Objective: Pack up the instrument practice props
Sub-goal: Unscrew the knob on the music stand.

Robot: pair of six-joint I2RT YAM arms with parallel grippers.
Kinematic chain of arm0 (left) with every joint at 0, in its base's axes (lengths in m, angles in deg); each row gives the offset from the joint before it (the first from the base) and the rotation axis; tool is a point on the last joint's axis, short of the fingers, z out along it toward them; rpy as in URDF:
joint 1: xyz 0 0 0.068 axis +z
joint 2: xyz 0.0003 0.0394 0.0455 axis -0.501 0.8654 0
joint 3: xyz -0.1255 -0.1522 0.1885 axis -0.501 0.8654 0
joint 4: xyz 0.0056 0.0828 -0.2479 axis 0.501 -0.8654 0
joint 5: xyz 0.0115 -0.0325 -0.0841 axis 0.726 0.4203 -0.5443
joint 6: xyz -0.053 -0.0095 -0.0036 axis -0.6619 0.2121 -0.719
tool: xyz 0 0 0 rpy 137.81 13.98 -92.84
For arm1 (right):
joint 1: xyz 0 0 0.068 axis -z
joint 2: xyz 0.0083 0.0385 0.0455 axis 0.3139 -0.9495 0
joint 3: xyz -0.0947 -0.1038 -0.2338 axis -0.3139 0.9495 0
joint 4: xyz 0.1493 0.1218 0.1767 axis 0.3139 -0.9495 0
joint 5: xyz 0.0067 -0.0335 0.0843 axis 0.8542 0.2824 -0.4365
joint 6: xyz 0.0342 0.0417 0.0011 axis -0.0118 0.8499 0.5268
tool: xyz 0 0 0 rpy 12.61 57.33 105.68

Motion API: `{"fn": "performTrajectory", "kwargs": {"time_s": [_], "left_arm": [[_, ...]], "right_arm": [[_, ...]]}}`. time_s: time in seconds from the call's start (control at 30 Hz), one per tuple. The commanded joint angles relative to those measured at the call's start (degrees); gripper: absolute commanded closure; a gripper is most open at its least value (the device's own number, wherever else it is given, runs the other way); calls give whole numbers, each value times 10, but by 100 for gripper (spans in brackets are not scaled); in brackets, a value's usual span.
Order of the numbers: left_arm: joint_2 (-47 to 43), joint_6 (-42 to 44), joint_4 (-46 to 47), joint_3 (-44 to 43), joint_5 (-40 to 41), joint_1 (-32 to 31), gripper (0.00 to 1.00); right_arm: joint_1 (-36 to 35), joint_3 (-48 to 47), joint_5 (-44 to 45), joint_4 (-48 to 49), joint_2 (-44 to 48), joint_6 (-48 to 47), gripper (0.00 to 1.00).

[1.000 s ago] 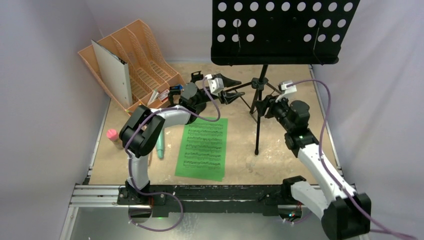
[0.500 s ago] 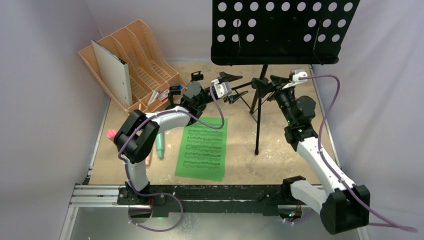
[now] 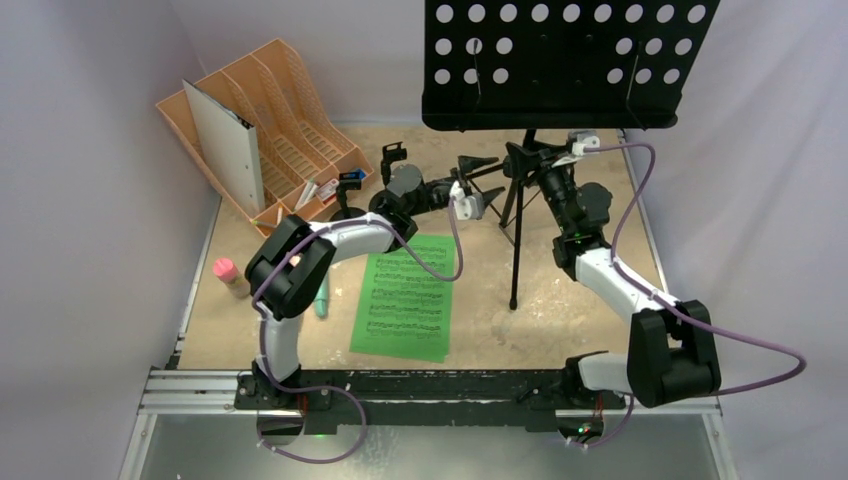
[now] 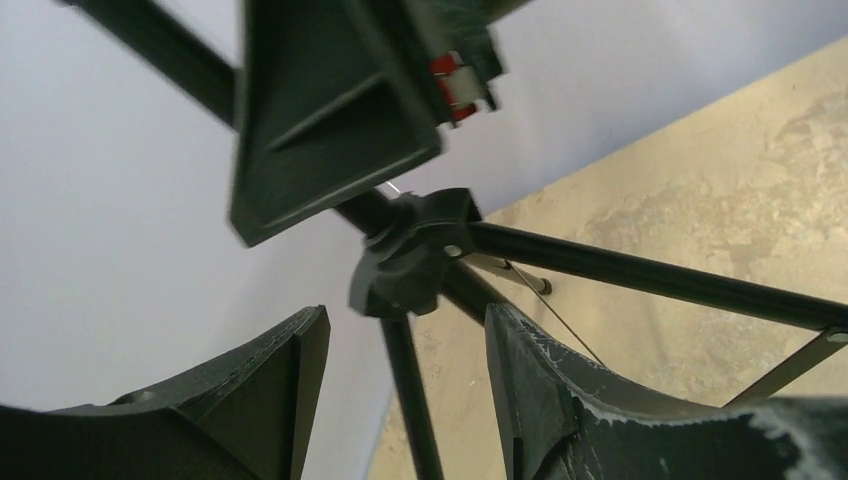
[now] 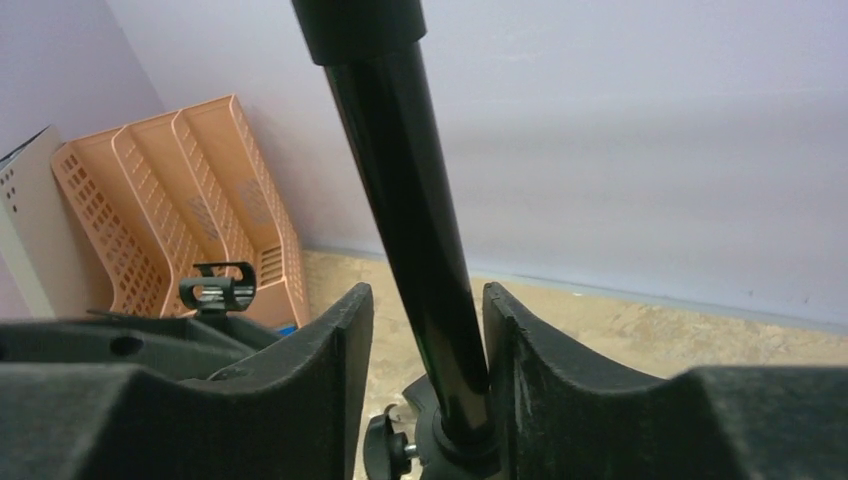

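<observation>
Moved: the right gripper has climbed from leg level to the centre pole since a second ago; the left one was already beside the tripod and has barely shifted.
Tripod: upright at the far edge of the table (image 3: 570, 310), right of centre, music desk (image 3: 560, 60) unfolded on top.
Right gripper (image 5: 428, 295): jaws part open and straddling the centre pole (image 5: 420, 230); the pole lies against one finger with a gap at the other, so it is not yet clamped.
Left gripper (image 4: 405, 320): jaws apart and empty, just short of the leg hub (image 4: 410, 255).
Hazard 1: a one-sided push on the pole could tip the top-heavy stand towards the far wall.
Hazard 2: the two grippers work close together, so they could collide, or a finger could catch in the leg struts.
Other props: green sheet (image 3: 405, 295) flat near the table's middle; teal microphone (image 3: 320, 297) and pink-capped jar (image 3: 224, 270) by the left edge; clip poles (image 3: 392, 155) beside the orange rack (image 3: 290, 110).
Unchanged: stand, sheet, microphone and jar lie as before.
</observation>
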Motion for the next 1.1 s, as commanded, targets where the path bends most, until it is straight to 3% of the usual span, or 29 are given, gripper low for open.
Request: {"fn": "performTrajectory", "kwargs": {"time_s": [0.0,0.23,0.47,0.67,0.87,1.07], "left_arm": [[18,108,-29,-38,5,-20,40],[33,157,-42,-55,33,-27,42],[34,210,-68,-61,56,-35,45],[36,277,-65,-56,73,-56,50],[37,272,-28,-49,79,-62,52],[30,271,-22,-30,96,-66,61]], "right_arm": [[2,-28,-17,50,-4,-19,57],[7,-26,-50,13,11,-49,70],[39,-35,-128,5,7,-32,88],[39,-41,-137,-5,12,-35,92],[39,-40,-137,-15,17,-37,92],[39,-34,-125,-15,18,-36,93]]}}
